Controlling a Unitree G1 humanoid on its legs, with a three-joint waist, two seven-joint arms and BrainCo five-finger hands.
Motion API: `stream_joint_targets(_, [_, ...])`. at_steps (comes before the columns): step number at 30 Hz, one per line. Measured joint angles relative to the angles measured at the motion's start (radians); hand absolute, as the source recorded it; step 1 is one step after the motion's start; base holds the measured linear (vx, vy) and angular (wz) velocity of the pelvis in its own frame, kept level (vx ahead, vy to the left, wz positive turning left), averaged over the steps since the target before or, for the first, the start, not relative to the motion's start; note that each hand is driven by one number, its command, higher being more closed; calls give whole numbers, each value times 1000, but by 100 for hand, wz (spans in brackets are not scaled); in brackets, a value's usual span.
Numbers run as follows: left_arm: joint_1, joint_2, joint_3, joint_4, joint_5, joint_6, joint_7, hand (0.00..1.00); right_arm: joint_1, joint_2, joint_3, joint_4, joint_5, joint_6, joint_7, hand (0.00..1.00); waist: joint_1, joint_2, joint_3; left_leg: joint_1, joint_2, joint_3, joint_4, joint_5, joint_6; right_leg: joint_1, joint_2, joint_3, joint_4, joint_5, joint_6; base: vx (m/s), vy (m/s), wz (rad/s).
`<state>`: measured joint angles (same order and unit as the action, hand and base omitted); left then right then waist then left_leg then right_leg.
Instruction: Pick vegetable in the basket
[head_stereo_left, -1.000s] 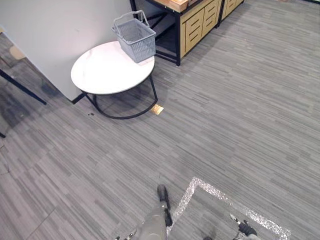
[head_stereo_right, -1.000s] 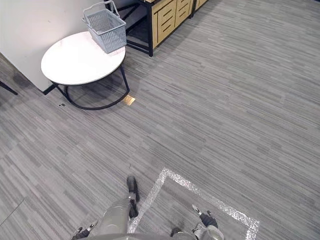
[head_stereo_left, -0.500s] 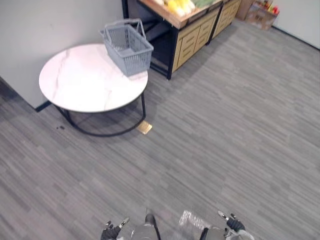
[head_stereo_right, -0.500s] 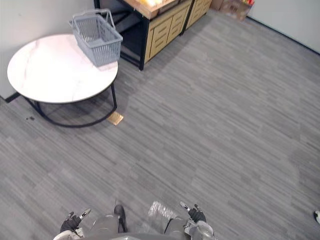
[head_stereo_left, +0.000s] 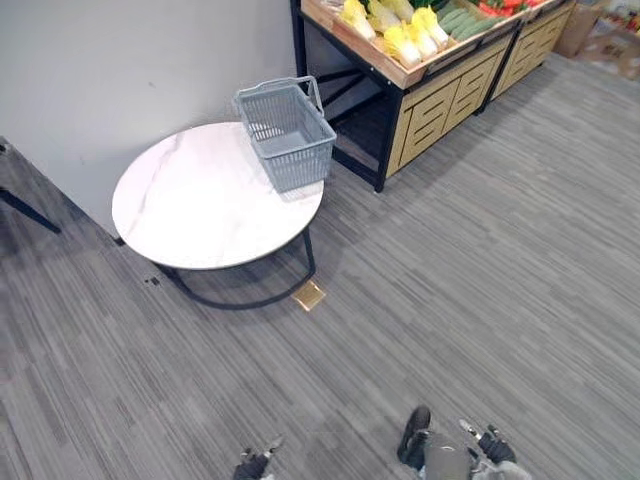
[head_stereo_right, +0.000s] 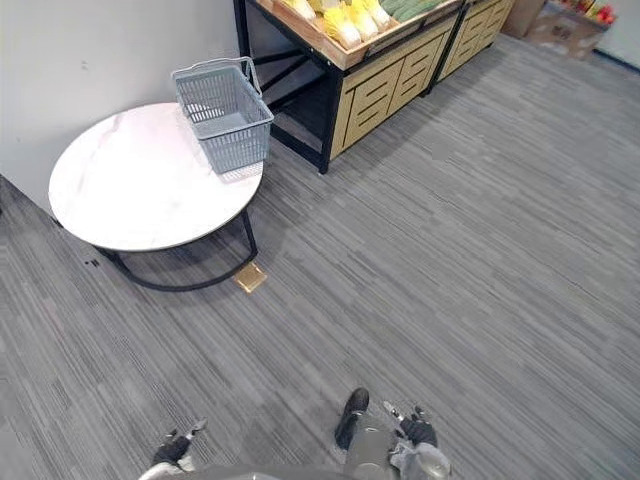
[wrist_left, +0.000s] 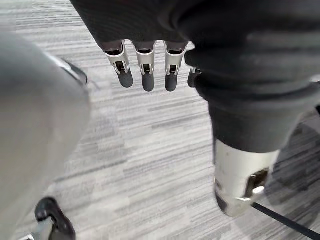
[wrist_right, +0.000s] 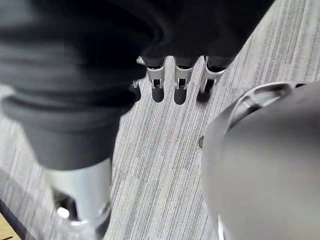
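Since 0.5 s ago the head camera has swung, so the vegetables (head_stereo_left: 408, 36) on the shelf (head_stereo_left: 440, 85) just beyond the basket (head_stereo_left: 288, 132) show more fully, while the left hand (wrist_left: 144, 62) and right hand (wrist_right: 181, 75) hang slack-fingered and empty, well short of the basket, leaving all picking to do.

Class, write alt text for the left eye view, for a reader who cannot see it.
An empty grey basket stands on a round white table, at the edge nearest a wooden stand loaded with vegetables. Grey floor lies in front, with the robot's left hand and right hand low at the bottom edge, holding nothing.
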<state>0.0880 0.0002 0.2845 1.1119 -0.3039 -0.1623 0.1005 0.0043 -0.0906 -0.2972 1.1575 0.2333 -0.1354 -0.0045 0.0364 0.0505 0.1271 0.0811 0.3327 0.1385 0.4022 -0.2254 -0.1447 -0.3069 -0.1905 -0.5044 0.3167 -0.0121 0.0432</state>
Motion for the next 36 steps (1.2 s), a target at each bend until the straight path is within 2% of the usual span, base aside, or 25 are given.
stream_joint_targets(1, [-3,2,1,0,2,1,1,0,-2,-3,5,-1,0,1,0,0,-8,0,1,-44,11,-13,90,59,16,23,4,-12,-4,-21,-1,646,-357,31])
stream_joint_targets(2, [-6,4,8,-2,1,1,1,0,0,-12,43,9,0,5,1,0,-7,-6,7,-132,48,-18,274,222,46,90,17,-27,-38,-48,-4,587,-279,29])
stream_joint_targets(3, [-9,6,9,-14,-5,-1,2,0,-2,-18,75,26,3,4,-2,0,1,-9,20,-217,94,2,463,240,62,168,40,-35,-91,-63,-6,558,-254,15])
stream_joint_targets(5, [-13,13,7,-45,-6,-3,1,0,-12,-15,80,37,5,4,-11,0,18,-22,27,-314,107,74,615,120,77,263,49,-31,-152,-69,-8,557,-206,-5])
stream_joint_targets(6, [-16,20,6,-65,-8,-6,1,0,-25,-10,80,37,9,2,-12,0,26,-37,29,-388,85,143,586,69,65,323,48,-32,-201,-69,-7,581,-149,-9])
stream_joint_targets(8, [-16,21,5,-82,-10,-12,1,0,-42,-9,75,37,10,2,-13,0,33,-38,30,-444,70,198,506,38,58,348,48,-31,-222,-69,-7,427,14,-14])
stream_joint_targets(9, [-22,23,0,-92,-14,-13,2,0,-57,-9,67,36,10,1,-14,0,44,-44,34,-483,19,273,311,34,64,371,31,-35,-238,-76,5,393,133,-16])
stream_joint_targets(10, [-24,25,-4,-94,-17,-13,3,0,-60,-9,67,35,10,1,-15,0,48,-53,38,-480,-19,302,205,50,68,385,15,-38,-241,-85,26,483,214,-8])
stream_joint_targets(11, [-19,18,-7,-89,-19,-12,4,0,-57,-13,63,33,9,1,-16,0,47,-44,33,-472,-83,334,-47,142,77,416,11,-43,-256,-99,66,454,237,0])
stream_joint_targets(12, [-12,17,9,-87,-34,-12,4,0,-50,13,50,26,2,4,-22,0,61,-63,26,-440,-147,347,-191,291,200,461,-1,-38,-291,-114,99,461,217,21])
stream_joint_targets(15, [-18,28,44,-102,-37,-11,5,0,-43,81,60,-24,-6,2,-23,0,55,-109,26,-465,-163,354,-163,261,232,474,14,-49,-355,-46,66,381,89,21])
stream_joint_targets(17, [-14,25,90,-115,-36,-8,9,0,-45,127,93,-51,-33,1,-19,0,83,-120,29,-476,-94,415,2,196,284,531,36,-39,-400,53,64,306,26,-26])
stream_joint_targets(19, [0,29,95,-97,-36,-10,8,0,-44,137,97,-49,-38,-1,-12,0,105,-123,25,-426,-64,452,47,172,266,567,37,-24,-401,112,70,231,15,-46])
stream_joint_targets(21, [7,46,99,-63,-35,-6,8,0,-37,129,99,-32,-38,0,-11,0,107,-136,-5,-386,-85,448,-15,145,230,569,36,-24,-392,140,81,216,70,-23])
stream_joint_targets(22, [13,44,100,-47,-31,-1,9,0,-29,110,97,-14,-39,0,-11,0,97,-119,-32,-370,-98,426,-81,108,202,541,31,-30,-335,136,86,179,115,21])
stream_joint_targets(23, [13,45,96,-43,-28,1,9,0,-29,96,97,6,-39,2,-11,0,90,-122,-39,-364,-108,421,-114,106,200,497,11,-34,-235,120,109,250,219,28])
stream_joint_targets(24, [25,47,86,-45,-28,2,10,0,-23,76,96,30,-40,4,-12,0,87,-122,-36,-325,-127,418,-167,111,196,387,-64,-12,36,121,133,163,187,26])
stream_joint_targets(26, [37,66,57,-44,-25,20,12,0,-5,69,84,35,-39,6,-15,0,59,-119,-15,-268,-145,368,-185,96,188,263,-147,71,368,234,229,199,161,56])
stream_joint_targets(27, [41,80,47,-43,-25,21,13,0,-7,66,80,35,-42,2,-14,0,47,-122,-9,-250,-148,347,-186,84,194,228,-156,88,466,227,229,254,97,91])
stream_joint_targets(29, [32,107,28,-49,-25,21,16,0,-2,63,89,37,-57,5,-18,0,43,-132,-4,-176,-149,294,-204,68,186,154,-165,62,627,129,171,280,44,100])
stream_joint_targets(30, [16,116,23,-55,-25,21,19,0,-4,59,110,35,-76,3,-21,0,41,-133,-3,-145,-154,256,-227,65,182,127,-171,-14,599,58,121,279,1,99])
stream_joint_targets(32, [7,114,16,-65,-26,19,23,0,-11,56,112,35,-79,3,-23,0,41,-132,-3,-127,-160,230,-244,65,177,111,-177,-78,504,15,99,283,-59,79])
stream_joint_targets(33, [3,112,16,-78,-26,18,26,0,-21,61,114,38,-79,3,-23,0,44,-132,-3,-116,-168,205,-259,67,173,99,-158,-110,298,3,82,284,-117,61])
stream_joint_targets(34, [-3,112,16,-77,-26,19,26,0,-27,63,114,38,-79,4,-22,0,43,-131,-2,-114,-168,194,-263,72,161,98,-139,-110,193,4,82,367,-169,67])
stream_joint_targets(36, [-8,112,16,-76,-26,18,30,0,-34,66,110,37,-79,4,-19,0,43,-122,3,-112,-166,133,-268,66,134,98,-73,-47,-174,50,94,365,-184,64])
